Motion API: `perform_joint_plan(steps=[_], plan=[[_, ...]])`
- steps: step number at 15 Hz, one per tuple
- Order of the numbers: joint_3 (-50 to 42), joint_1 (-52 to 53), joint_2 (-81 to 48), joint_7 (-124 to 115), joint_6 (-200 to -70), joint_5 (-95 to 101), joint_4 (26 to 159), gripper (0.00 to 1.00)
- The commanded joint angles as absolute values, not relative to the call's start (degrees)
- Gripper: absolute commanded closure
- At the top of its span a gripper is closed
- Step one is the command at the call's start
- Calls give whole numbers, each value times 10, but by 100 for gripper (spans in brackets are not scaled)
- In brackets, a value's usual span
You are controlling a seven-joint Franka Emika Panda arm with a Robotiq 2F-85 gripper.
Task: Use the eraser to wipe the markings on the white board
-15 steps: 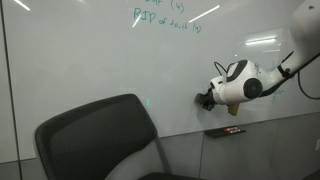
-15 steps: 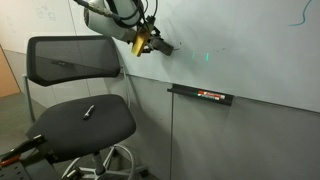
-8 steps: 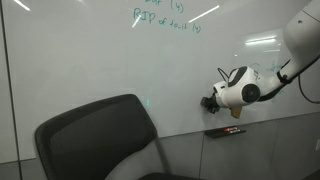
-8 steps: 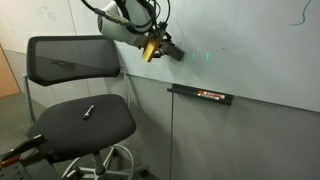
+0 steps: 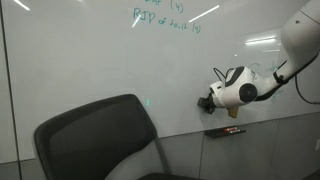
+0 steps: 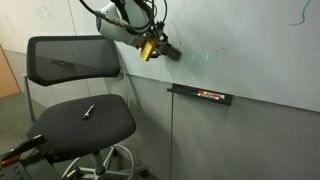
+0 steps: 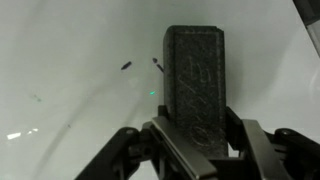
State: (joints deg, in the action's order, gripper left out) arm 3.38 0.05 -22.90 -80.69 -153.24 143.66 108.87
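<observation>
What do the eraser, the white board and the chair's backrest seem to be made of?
Eraser: dark grey block with a matt, grainy face, perhaps felt or textured plastic. White board: glossy painted or glass-like panel, mirroring light strips. Chair backrest: probably black mesh in a darker frame.

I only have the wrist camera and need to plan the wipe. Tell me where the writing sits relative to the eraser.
Observer: The teal handwriting is high on the white board, well above the gripper in an exterior view.
Operator: Report any other marks.
Observer: A teal stroke sits near the top of the board, far along it from the eraser.
Operator: Check below the arm.
Observer: A ledge holding a marker runs under the board, and a black mesh chair stands in front of the board near the arm.
</observation>
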Motion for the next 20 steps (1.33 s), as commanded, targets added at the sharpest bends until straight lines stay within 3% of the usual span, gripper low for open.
perform_joint_plan(steps=[1,11,20], plan=[[62,7,-268,-760,-1542,1442,1015,69],[56,-4,-252,-711,-1519,1447,1033,69],[18,-33,-163,-752,-1473,1433,1094,69]])
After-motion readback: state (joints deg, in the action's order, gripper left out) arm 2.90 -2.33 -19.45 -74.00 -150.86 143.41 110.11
